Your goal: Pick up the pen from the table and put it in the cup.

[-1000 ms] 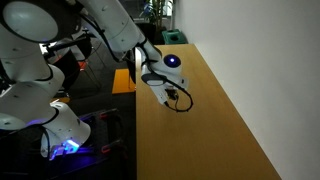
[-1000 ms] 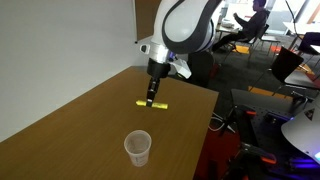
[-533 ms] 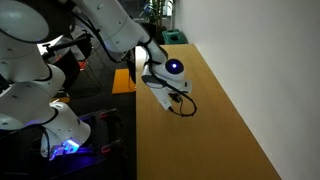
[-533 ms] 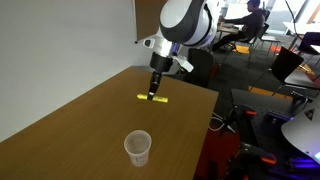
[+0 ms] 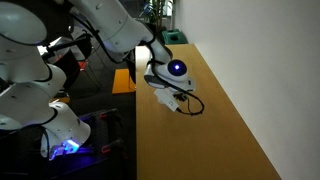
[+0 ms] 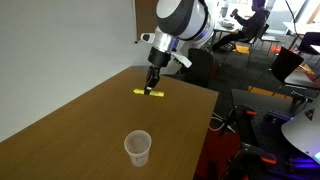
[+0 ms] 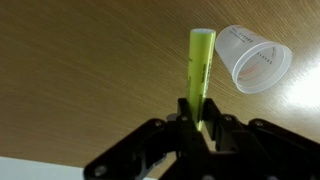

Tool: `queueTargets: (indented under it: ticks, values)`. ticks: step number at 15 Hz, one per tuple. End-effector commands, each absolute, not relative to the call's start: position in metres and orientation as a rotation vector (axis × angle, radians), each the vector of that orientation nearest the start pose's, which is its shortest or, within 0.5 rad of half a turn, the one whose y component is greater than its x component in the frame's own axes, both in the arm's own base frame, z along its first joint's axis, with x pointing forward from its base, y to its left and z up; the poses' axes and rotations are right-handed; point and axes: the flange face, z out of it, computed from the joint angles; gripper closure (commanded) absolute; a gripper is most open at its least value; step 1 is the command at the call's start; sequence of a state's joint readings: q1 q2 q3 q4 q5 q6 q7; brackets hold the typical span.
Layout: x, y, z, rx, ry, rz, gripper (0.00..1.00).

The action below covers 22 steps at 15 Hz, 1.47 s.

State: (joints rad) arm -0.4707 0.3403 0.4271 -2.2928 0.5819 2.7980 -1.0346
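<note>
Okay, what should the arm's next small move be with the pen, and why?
Probably move the pen a little toward the cup. In the wrist view the end effector appears shut on it, and in an exterior view it sits well above the table, while the cup stands upright, apart from it. The pen likely has the height to clear the rim.

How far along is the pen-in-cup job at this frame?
Done: the claw is shut on the pen. In hand: the lift, with the pen well clear of the table. Left: carry it to the cup, which stands upright some way off with no pen in it, and drop it in.
</note>
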Motion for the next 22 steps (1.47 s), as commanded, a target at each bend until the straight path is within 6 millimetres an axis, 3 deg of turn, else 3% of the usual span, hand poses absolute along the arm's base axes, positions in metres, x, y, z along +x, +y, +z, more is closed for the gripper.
queueTargets:
  ticks: [1,6,7,11,12,18,22]
  values:
    - [0.556,-0.041,0.232,-2.702,-0.701,-0.521,0.95]
    - [0.561,-0.031,0.231,-2.537,-0.81,-0.468,0.95]
    - [0.557,-0.03,0.23,-2.59,-0.786,-0.485,0.8]
    - [0.559,-0.031,0.229,-2.564,-0.797,-0.458,0.8]
    - [0.559,-0.031,0.229,-2.563,-0.799,-0.457,0.95]
    - [0.574,-0.026,0.225,-2.359,-1.074,-0.696,0.95]
    - [0.568,-0.023,0.22,-2.176,-1.22,-0.731,0.95]
